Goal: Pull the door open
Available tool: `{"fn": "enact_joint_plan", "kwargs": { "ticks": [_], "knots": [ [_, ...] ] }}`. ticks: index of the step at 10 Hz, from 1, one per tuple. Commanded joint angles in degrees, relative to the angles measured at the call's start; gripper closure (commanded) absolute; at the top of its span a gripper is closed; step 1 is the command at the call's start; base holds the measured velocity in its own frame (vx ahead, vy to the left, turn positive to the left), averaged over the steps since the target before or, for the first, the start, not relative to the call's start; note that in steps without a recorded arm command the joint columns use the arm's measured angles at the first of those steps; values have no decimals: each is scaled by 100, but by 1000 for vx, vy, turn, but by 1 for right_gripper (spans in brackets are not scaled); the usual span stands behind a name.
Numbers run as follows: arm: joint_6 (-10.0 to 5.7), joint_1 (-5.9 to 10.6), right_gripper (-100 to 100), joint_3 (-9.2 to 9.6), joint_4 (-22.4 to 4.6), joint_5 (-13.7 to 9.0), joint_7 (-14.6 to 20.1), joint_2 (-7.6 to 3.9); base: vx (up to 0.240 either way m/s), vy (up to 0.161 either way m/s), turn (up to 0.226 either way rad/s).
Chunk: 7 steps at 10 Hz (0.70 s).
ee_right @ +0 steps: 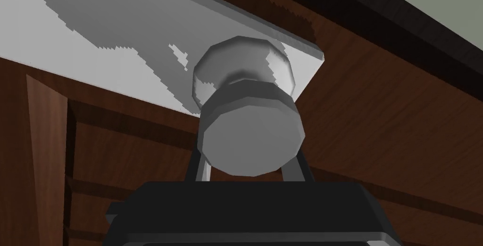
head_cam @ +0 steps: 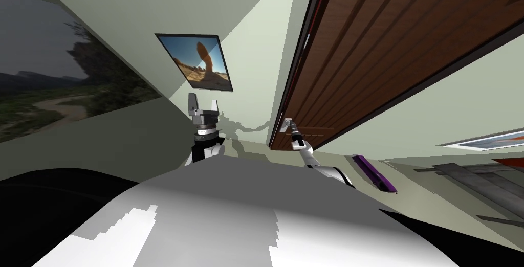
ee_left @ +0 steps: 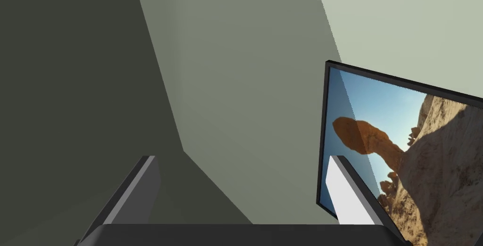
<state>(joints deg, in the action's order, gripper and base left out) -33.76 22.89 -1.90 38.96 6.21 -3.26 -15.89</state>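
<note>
A brown panelled wooden door [head_cam: 389, 49] fills the upper right of the head view. Its round grey knob [ee_right: 250, 132] sits on a light grey backplate [ee_right: 118, 36] near the door's edge. My right gripper [ee_right: 249, 165] is shut on the knob, one finger [ee_right: 202, 168] pressed against each side. The head view shows that gripper [head_cam: 289, 127] at the door's lower left corner, with the arm stretched out toward it. My left gripper [head_cam: 203, 106] is held up in front of the pale green wall, away from the door, with its fingers [ee_left: 346, 189] open and nothing between them.
A framed desert rock picture [head_cam: 197, 63] hangs on the wall left of the door. A large landscape picture [head_cam: 51, 100] covers the left wall. A purple bar-shaped object [head_cam: 376, 174] and grey slats [head_cam: 476, 177] lie to the right.
</note>
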Motion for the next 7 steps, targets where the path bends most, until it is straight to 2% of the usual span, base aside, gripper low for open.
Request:
{"fn": "enact_joint_plan", "kwargs": {
  "ticks": [1, 2, 3, 4, 5, 6, 7],
  "knots": [
    [7, 0, 100, 97, 26, -262, 286, 22, -66, -55, 184],
    [7, 0, 100, 97, 26, -262, 388, 22, -54, -53, 81],
    [18, 3, 100, 132, 17, -443, 571, 3, -53, -50, 92],
    [18, 3, 100, 132, 17, -443, 626, 3, -47, -34, 58],
    [28, 5, 100, 169, 8, -629, 839, -18, -58, -30, 102],
    [28, 5, 100, 169, 8, -629, 864, -18, -46, -32, 64],
    [39, 8, 100, 205, -1, -816, 1093, -38, -45, -33, 100]
  ]
}}
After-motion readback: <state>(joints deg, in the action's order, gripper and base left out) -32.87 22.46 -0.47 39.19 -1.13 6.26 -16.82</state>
